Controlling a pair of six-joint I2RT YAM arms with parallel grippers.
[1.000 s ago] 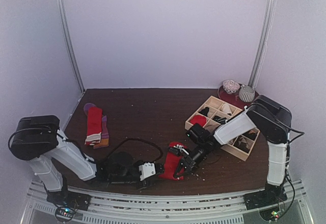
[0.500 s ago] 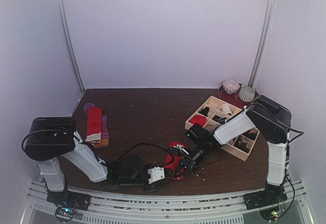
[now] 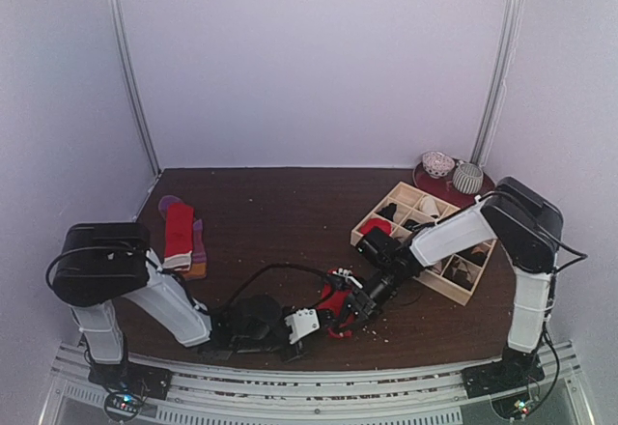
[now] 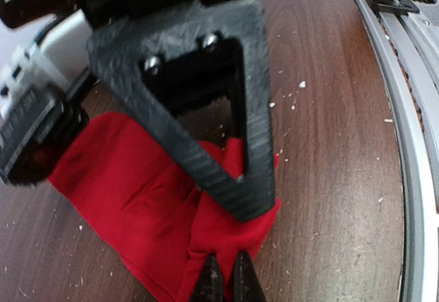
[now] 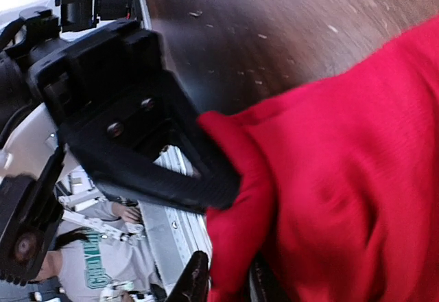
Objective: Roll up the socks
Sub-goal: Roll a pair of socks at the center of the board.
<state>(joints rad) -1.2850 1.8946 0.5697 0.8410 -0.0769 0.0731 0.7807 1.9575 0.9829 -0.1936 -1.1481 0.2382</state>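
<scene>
Pinch at two places on the plain red sock (image 3: 334,299), near the front edge of the dark wooden table (image 3: 280,212), roughly midway between the two arm bases.

Left gripper (image 4: 223,283): jaws fully together, nipping a fold at the sock's edge, tips meeting with only cloth between. Lies low over the tabletop, reaching in from the left.

Right gripper (image 5: 226,281): jaws narrowly apart, clamped on a thick bunch of the same red fabric, the slot between the fingers (image 5: 195,278) packed with it. Reaches in from the tray side, nose to nose with the other gripper, one black triangular finger lying across the sock in the left wrist view.

Sock itself: bunched between the two grips, resting on the wood, partly folded over itself.

Elsewhere: a second red sock (image 3: 178,232) flat at the left, on top of a purple and orange sock (image 3: 198,251); a red bundle (image 3: 376,227) in one compartment of the pale wooden grid tray (image 3: 404,187) at the right; two patterned balls (image 3: 437,163) on a dark red plate (image 3: 446,191) behind the tray.
</scene>
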